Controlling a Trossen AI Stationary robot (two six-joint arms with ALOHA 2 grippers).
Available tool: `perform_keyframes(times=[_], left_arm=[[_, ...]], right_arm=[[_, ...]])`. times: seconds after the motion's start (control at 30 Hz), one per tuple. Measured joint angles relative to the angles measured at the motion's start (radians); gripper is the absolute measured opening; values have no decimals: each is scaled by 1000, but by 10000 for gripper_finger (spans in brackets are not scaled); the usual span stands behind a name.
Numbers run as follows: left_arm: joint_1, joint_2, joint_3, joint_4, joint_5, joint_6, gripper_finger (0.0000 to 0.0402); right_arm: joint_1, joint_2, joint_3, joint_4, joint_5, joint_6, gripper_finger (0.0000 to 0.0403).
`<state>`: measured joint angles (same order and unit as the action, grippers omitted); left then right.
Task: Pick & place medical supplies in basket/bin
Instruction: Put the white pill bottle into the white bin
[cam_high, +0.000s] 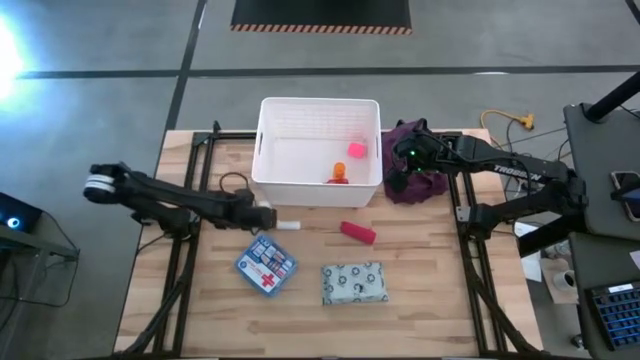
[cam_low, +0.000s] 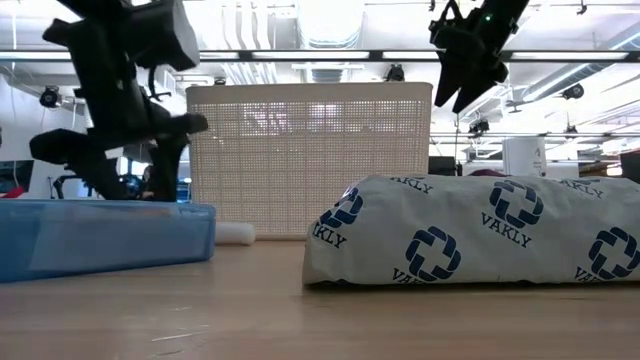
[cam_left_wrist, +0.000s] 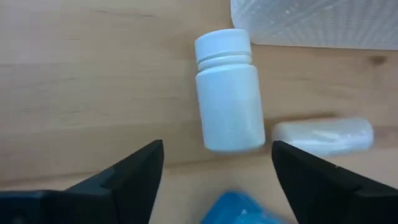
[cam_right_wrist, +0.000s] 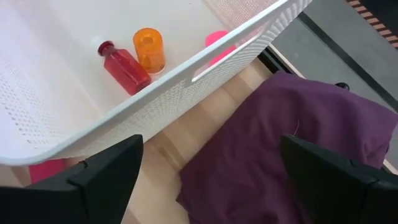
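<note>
The white slotted basket (cam_high: 318, 120) stands at the table's far middle and holds a red bottle (cam_right_wrist: 124, 67), an orange piece (cam_right_wrist: 149, 50) and a pink piece (cam_high: 356, 149). A white bottle (cam_left_wrist: 227, 93) lies on its side just near of the basket. My left gripper (cam_left_wrist: 217, 144) is open and low over the bottle's base end, its fingers apart from it. A small white roll (cam_high: 287, 226), a red piece (cam_high: 357, 232), the blue red-cross packet (cam_high: 266, 267) and the pale green pouch (cam_high: 354, 283) lie on the table. My right gripper (cam_right_wrist: 211, 140) is open, raised beside the basket's right wall.
A dark purple cloth (cam_high: 415, 170) lies bunched right of the basket, under my right gripper (cam_high: 400, 165). Black frame rails (cam_high: 190, 240) run along the table's left and right sides. Bare wood shows near the packet and pouch.
</note>
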<state>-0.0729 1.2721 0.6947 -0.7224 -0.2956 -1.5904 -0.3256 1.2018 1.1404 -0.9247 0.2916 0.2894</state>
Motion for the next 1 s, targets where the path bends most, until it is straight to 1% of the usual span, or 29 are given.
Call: perform_keyframes(times=[0.1, 0.2, 0.33, 0.43, 0.53, 0.6, 0.7, 0.77, 0.8, 0.9, 1.0], left_arm=[[-14, 94, 28, 16, -23, -4, 298], [-19, 175, 76, 28, -90, -54, 299], [-18, 250, 133, 35, -168, -66, 299], [-18, 293, 136, 32, -169, -56, 297], [-20, 319, 121, 31, -126, -63, 280], [-33, 325, 113, 30, -121, -72, 257], [-42, 313, 109, 17, -112, -73, 205], [-47, 296, 109, -28, -112, -72, 167], [-52, 283, 109, -55, -114, -73, 156], [-83, 228, 118, -120, -113, -73, 156], [-147, 142, 163, -179, -102, -85, 156]], right_arm=[[0, 0, 0, 6, 1, -8, 368], [0, 0, 0, 9, 1, -8, 368], [0, 0, 0, 9, 0, -5, 368], [0, 0, 0, 9, 0, -4, 368], [0, 0, 0, 9, 0, -4, 368], [0, 0, 0, 9, 0, -4, 368], [0, 0, 0, 9, 0, -3, 368], [0, 0, 0, 10, 0, -4, 368], [0, 0, 0, 13, 0, -4, 368], [0, 0, 0, 22, 0, -4, 368], [0, 0, 0, 23, 0, -4, 368]])
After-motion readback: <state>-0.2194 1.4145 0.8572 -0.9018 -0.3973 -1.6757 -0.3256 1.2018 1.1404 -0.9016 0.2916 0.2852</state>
